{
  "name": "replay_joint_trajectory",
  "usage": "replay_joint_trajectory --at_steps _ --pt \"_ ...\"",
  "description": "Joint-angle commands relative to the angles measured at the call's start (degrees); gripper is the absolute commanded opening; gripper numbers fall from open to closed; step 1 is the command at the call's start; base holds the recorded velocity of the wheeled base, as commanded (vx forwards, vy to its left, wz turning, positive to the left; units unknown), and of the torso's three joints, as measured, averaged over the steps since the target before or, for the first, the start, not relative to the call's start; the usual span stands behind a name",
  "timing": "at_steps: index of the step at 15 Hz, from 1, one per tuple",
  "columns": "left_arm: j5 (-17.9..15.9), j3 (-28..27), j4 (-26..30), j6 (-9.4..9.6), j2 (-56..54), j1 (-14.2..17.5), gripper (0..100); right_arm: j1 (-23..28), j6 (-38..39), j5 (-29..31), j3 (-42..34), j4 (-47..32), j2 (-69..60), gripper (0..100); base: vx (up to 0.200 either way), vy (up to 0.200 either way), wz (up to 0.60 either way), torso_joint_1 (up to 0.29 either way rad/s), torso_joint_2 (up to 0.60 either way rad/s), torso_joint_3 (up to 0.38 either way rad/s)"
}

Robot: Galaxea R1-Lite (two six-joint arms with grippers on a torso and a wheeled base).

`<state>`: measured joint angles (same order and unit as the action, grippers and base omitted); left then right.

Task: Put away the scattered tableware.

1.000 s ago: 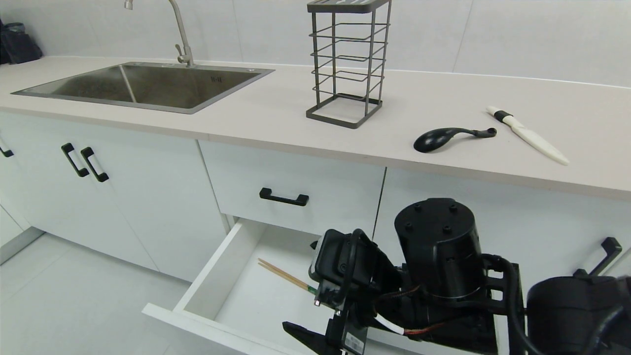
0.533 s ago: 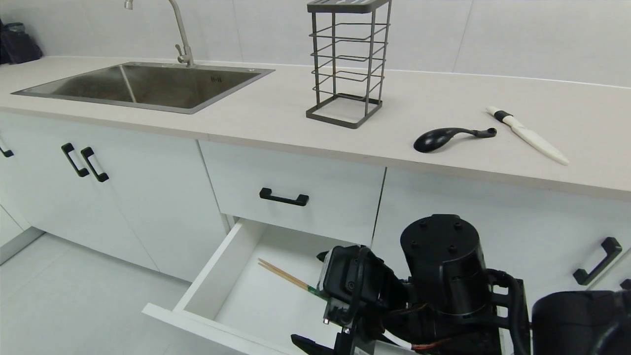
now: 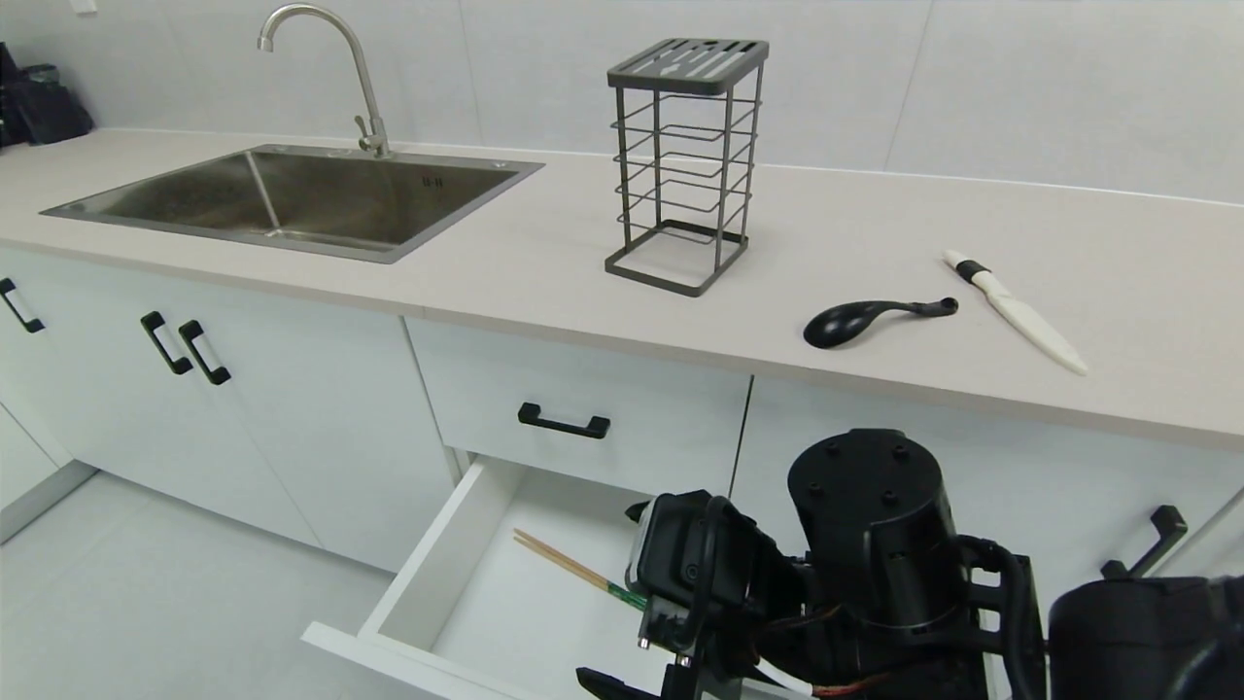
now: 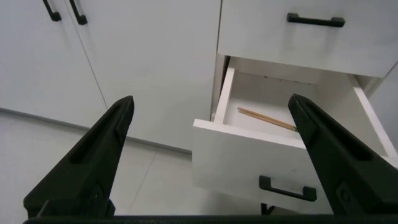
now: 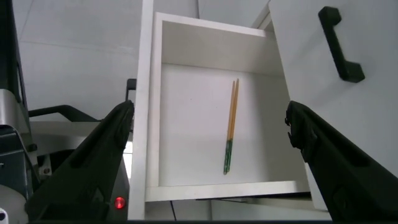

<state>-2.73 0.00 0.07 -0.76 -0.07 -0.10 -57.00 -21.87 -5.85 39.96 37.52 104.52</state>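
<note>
Black-handled white cabinets under a beige countertop with a steel sink, pale tiled wall, grey floor.

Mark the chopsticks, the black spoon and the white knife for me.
chopsticks point(image 5: 231, 124), right wrist view, mid-length of the pair.
black spoon point(image 3: 881, 309), head view, on the handle just past the bowl.
white knife point(image 3: 1017, 313), head view, middle of the blade.

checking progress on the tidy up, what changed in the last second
The head camera tilted up, so the whole picture slid down; the things did not move. Before that the right arm sank a little beside the open drawer. Nothing was taken or let go: the chopsticks stay in the drawer, the black spoon and white knife on the counter.
</note>
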Motion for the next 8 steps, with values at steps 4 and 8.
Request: replay_joint_trajectory --at_steps 4,8 --pt "0.01 0.00 0.01 -0.04 0.07 0.01 100 -0.04 -0.01 -0.04 -0.06 0.01 0.24 100 0.000 0.000 0.00 0.173 -0.48 -0.226" --pt "0.01 0.00 0.01 -0.04 0.07 0.01 100 -0.04 0.07 -0.04 0.56 -0.08 0.77 100 0.000 0.000 0.00 0.287 -0.49 -0.228"
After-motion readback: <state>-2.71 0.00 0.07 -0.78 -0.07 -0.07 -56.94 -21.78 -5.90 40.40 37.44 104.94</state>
